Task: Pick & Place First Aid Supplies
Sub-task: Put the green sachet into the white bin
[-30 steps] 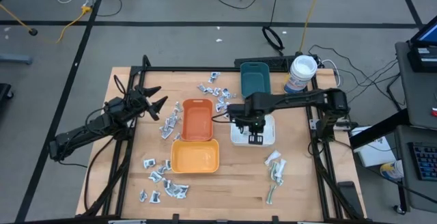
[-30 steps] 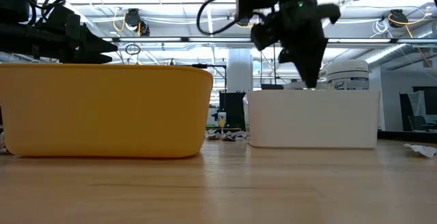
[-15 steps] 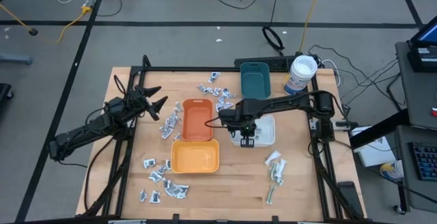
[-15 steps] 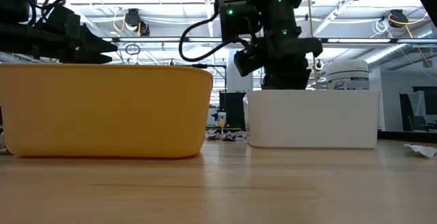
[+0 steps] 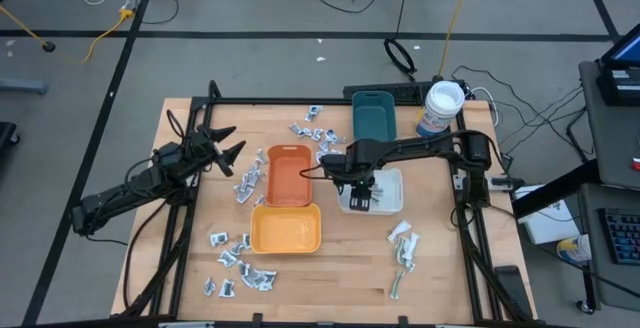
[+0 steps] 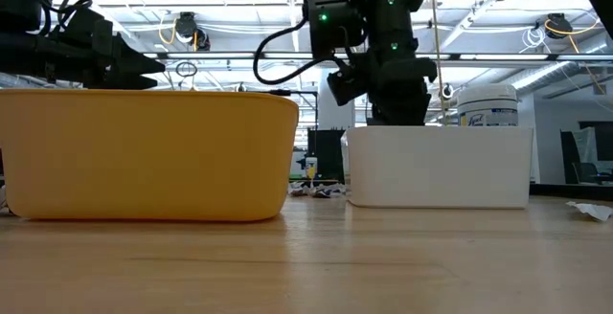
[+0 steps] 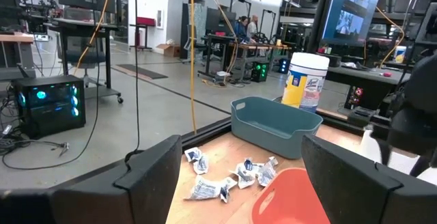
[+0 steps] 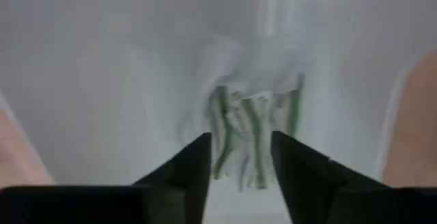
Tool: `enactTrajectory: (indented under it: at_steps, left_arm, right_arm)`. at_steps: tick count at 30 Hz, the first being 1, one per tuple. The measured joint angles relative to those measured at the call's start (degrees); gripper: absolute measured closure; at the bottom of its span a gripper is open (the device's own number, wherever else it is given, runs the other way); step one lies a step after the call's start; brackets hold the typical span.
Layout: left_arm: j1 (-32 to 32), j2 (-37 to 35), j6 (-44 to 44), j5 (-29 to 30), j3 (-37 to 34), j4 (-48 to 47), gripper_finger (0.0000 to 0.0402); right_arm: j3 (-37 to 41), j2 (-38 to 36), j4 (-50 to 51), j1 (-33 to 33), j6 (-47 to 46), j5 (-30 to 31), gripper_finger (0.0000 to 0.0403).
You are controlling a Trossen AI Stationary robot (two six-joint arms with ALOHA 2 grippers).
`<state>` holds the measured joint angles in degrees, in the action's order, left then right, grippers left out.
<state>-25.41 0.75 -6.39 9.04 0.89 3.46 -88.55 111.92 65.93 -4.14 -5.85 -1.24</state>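
My right gripper (image 5: 360, 202) reaches down into the white tray (image 5: 392, 196), open. Its two fingers stand over a crumpled green-white strip packet (image 8: 249, 125) lying on the tray floor. I see no finger touching the packet. In the low view the tray wall (image 6: 441, 166) hides the fingertips. More green-white strips (image 5: 403, 250) lie on the table near the right front. Silvery sachets lie in heaps at the far middle (image 5: 316, 133), beside the orange tray (image 5: 244, 183) and at the front left (image 5: 238, 263). My left gripper (image 5: 232, 155) waits open above the table's left side.
An orange tray (image 5: 288, 158) and a yellow tray (image 5: 285, 243) stand left of the white tray. A teal tray (image 5: 373, 128) stands at the far edge, with a white tub (image 5: 443, 108) to its right. People stand in the room beyond the table.
My right gripper has gone a little toward the table's left edge. It has also gone down, from above the white tray's rim to inside the tray.
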Motion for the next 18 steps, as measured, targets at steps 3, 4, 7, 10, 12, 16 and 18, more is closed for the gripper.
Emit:
enactTrajectory:
  at_steps: [3, 4, 7, 10, 12, 16, 18]
  left_arm:
    - [-0.02, -0.01, 0.00, 0.00, 0.00, 0.00, 0.0093]
    - [0.00, 0.00, 0.00, 0.00, 0.00, 0.00, 0.0094]
    - [-0.02, -0.02, 0.02, 0.00, 0.00, 0.00, 0.0093]
    - [-0.01, 0.00, 0.01, 0.00, 0.00, 0.00, 0.0094]
    - [-0.02, 0.00, 0.03, 0.00, 0.00, 0.00, 0.0094]
    - [-0.02, 0.00, 0.02, -0.02, 0.00, -0.16, 0.0094]
    - [-0.02, -0.01, 0.08, -0.02, 0.00, -0.22, 0.0093]
  right_arm:
    - [0.03, -0.17, 0.56, 0.00, 0.04, 1.66, 0.0201]
    - [0.07, -0.54, 0.56, 0.00, 0.61, 1.29, 0.0191]
    - [0.00, -1.12, 0.11, 0.00, -0.18, 1.38, 0.0170]
    - [0.11, -2.88, 1.05, 0.00, -3.75, 1.36, 0.0164]
    - [0.00, -4.53, 1.35, 0.00, -7.72, 1.41, 0.0165]
    - [0.07, -6.93, 1.60, 0.34, -17.32, 1.41, 0.0174]
    - [0.05, -8.55, 1.80, 0.77, -23.85, 1.30, 0.0180]
